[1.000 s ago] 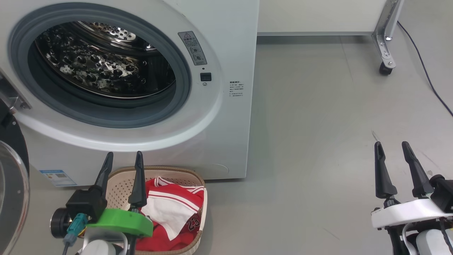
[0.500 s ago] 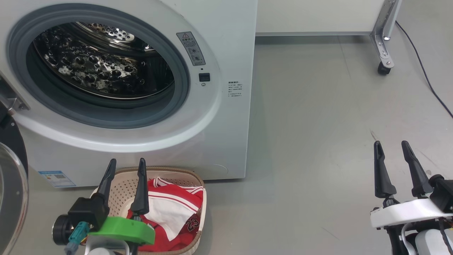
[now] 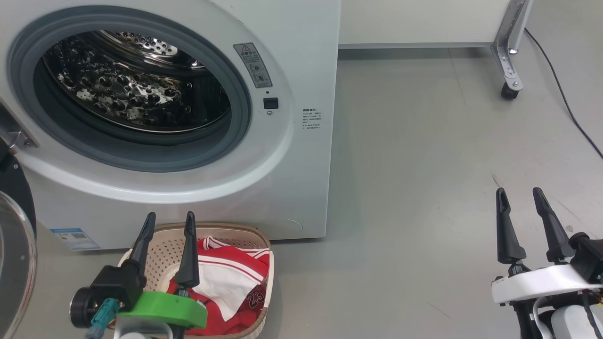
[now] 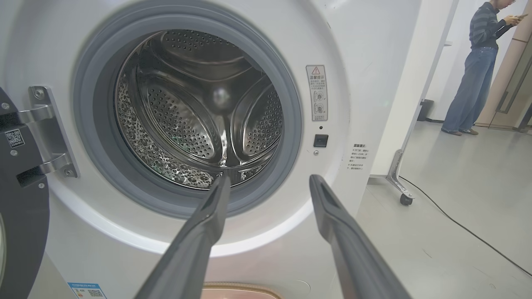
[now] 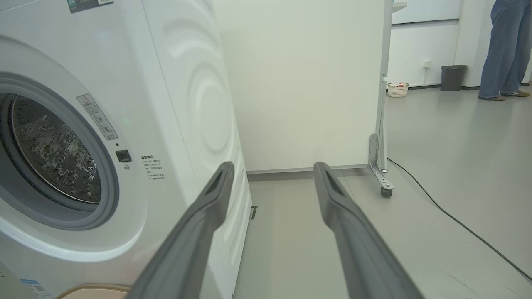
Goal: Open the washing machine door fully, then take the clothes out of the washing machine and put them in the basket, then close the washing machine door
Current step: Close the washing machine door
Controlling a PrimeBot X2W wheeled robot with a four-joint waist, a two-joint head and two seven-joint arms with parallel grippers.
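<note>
The white washing machine (image 3: 301, 179) stands open, its steel drum (image 3: 132, 99) bare of clothes in every view. Its door (image 3: 14, 245) hangs swung out at the head view's left edge, black rim and glass showing. On the floor in front sits the cream basket (image 3: 160, 254) holding the red and white clothes (image 3: 231, 282), the number 23 visible. My left gripper (image 3: 169, 223) is open above the basket's left part, holding nothing. Out over the floor at lower right, my right gripper (image 3: 518, 197) is open and empty. In the left wrist view the left gripper (image 4: 268, 182) faces the drum (image 4: 199, 108).
A white partition on a metal leg with a caster (image 3: 509, 89) stands behind, right of the machine, and a black cable (image 3: 565, 103) runs across the grey floor. A person (image 4: 478, 70) stands far off near a doorway. A bin (image 5: 453, 77) and small basket (image 5: 397, 89) sit by the far wall.
The left gripper has drawn back slightly toward me, lower in the head view; the camera has shifted a little. The right gripper has kept still.
</note>
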